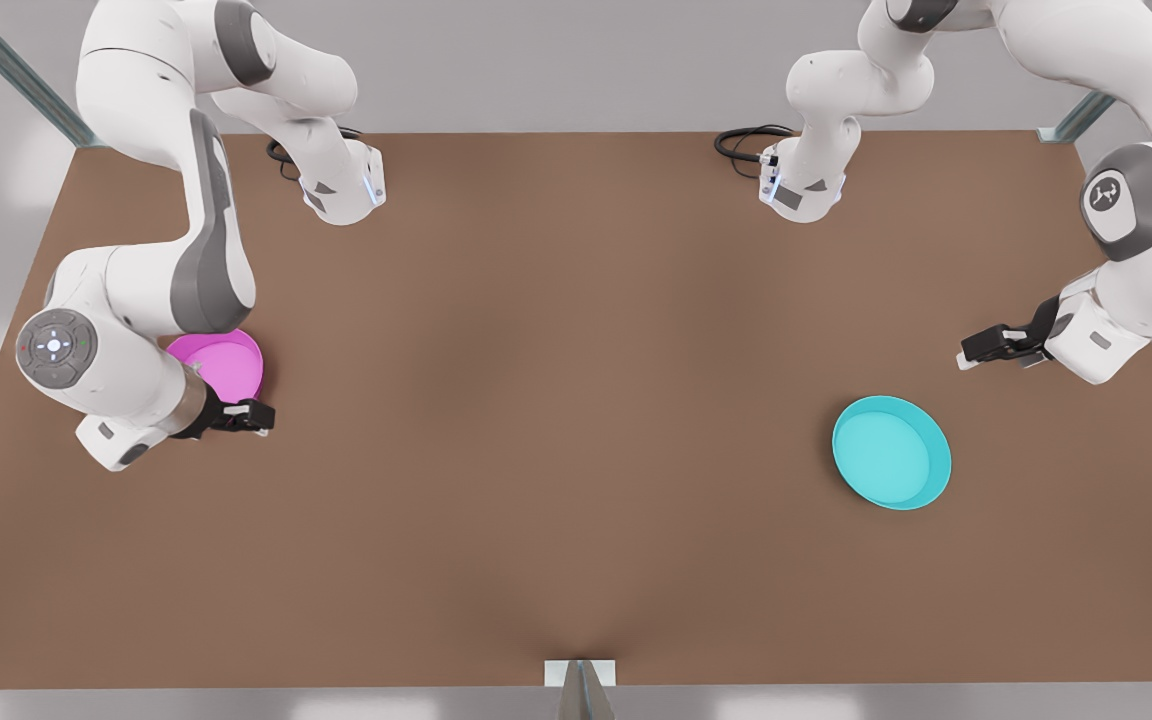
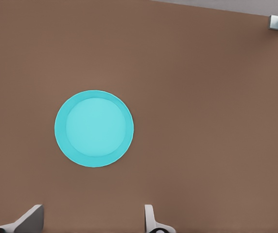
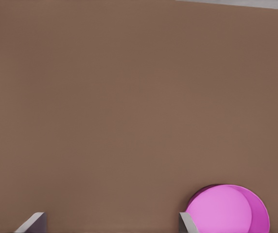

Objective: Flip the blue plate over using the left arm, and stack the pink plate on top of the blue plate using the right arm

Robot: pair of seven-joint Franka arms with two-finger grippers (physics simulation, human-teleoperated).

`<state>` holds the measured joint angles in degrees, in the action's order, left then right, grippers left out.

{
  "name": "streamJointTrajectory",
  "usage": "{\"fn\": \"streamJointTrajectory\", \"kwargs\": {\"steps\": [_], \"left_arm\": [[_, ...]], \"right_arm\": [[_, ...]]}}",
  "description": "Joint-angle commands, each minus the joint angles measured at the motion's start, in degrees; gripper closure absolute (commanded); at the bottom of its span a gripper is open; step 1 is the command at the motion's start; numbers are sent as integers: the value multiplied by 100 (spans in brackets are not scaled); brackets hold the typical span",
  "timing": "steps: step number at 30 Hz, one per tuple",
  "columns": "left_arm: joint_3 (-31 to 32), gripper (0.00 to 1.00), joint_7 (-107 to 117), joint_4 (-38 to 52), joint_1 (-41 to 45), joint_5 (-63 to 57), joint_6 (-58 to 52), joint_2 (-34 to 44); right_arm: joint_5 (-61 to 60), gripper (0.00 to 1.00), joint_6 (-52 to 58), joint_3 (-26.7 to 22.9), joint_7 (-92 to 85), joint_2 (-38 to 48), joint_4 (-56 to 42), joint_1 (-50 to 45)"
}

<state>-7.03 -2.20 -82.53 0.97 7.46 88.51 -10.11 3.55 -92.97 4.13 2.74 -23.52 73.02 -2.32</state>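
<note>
Both grippers are open and hold nothing. Left gripper (image 1: 976,355) hangs just beyond the blue plate (image 1: 891,452), at the front view's right. Right gripper (image 1: 254,417) hangs beside the pink plate (image 1: 221,365), at the front view's left. Both plates lie flat, far apart on the table (image 1: 556,400). Low rims could slip from the fingers, and the blue plate might slide away instead of turning over.

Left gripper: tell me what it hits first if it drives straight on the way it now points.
Probably bare table. The left gripper, fingers open, points past the blue plate, which lies off to one side of its line, though depth is hard to judge.
</note>
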Motion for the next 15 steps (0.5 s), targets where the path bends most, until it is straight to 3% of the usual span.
{"fn": "streamJointTrajectory", "kwargs": {"steps": [1,3,5,8,10,15], "left_arm": [[0,0,0,0,0,-7,0,0],[0,0,-175,0,-271,28,0,-227],[0,0,-887,0,-1045,396,201,-1176],[9,0,-1564,0,-1925,1381,1212,-2398],[9,0,-2223,-35,-1960,1785,1968,-2873],[448,0,-2408,-1002,-2004,1873,3147,-2856]], "right_arm": [[5,0,-2,0,-2,-3,-7,4],[14,0,-2,0,7,-4,-8,-5],[-12,0,-2,0,25,-4,-7,13],[5,0,-29,9,25,-12,-16,-102],[-4,0,-29,9,16,-12,-16,-102],[5,0,-29,0,25,-12,-16,-181]]}}
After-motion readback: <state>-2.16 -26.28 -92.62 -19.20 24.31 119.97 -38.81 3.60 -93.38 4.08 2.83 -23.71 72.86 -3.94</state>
